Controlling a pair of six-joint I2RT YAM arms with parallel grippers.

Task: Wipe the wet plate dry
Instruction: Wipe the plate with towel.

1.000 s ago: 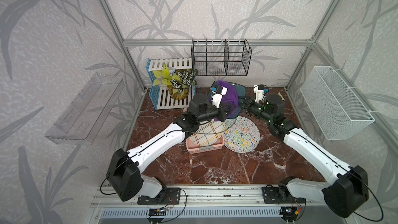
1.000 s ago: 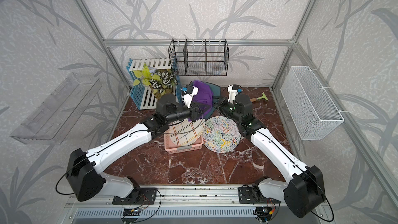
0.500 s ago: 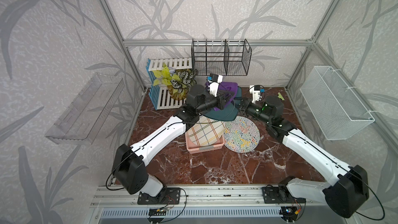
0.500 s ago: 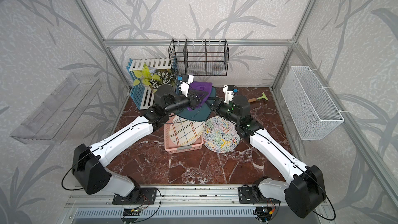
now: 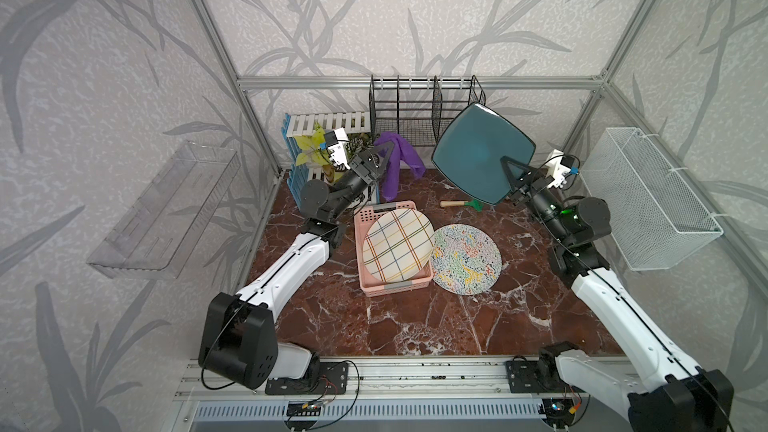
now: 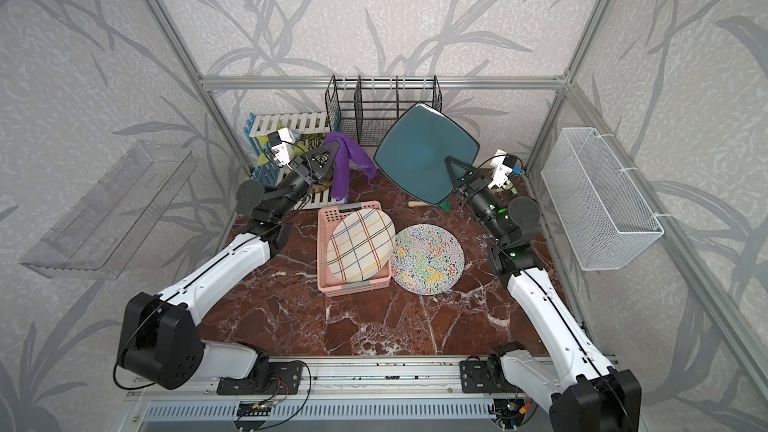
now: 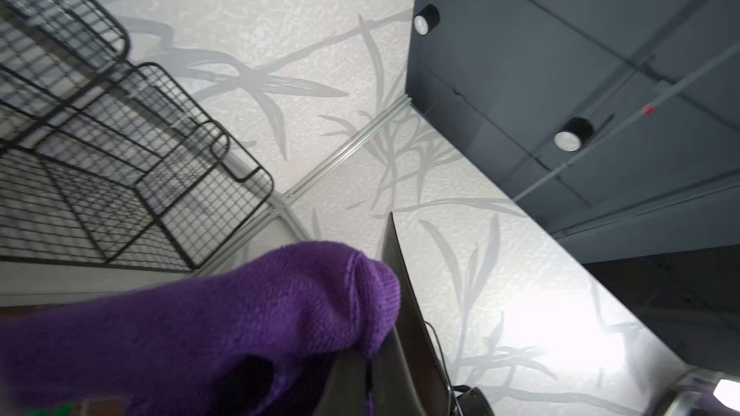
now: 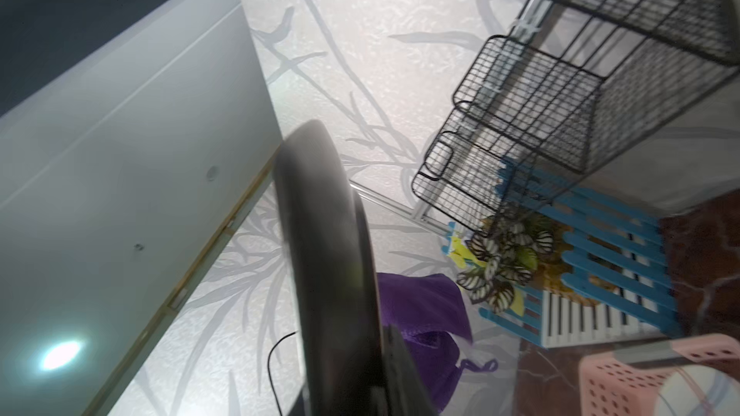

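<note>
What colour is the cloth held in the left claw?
Purple. The cloth shows best in the left wrist view.

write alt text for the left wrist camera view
A purple cloth fills the foreground, pinched in the shut left hand, one dark finger showing beside it. Behind are a black wire rack, a leaf-patterned wall and a dark ceiling with two round lights.

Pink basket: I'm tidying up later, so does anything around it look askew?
Yes. The checked plate lies tilted in the pink basket, apparently too wide to sit flat. Its rim sticks out over the basket's wall toward the squiggle-patterned round mat. Nothing looks spilled or broken.
</note>
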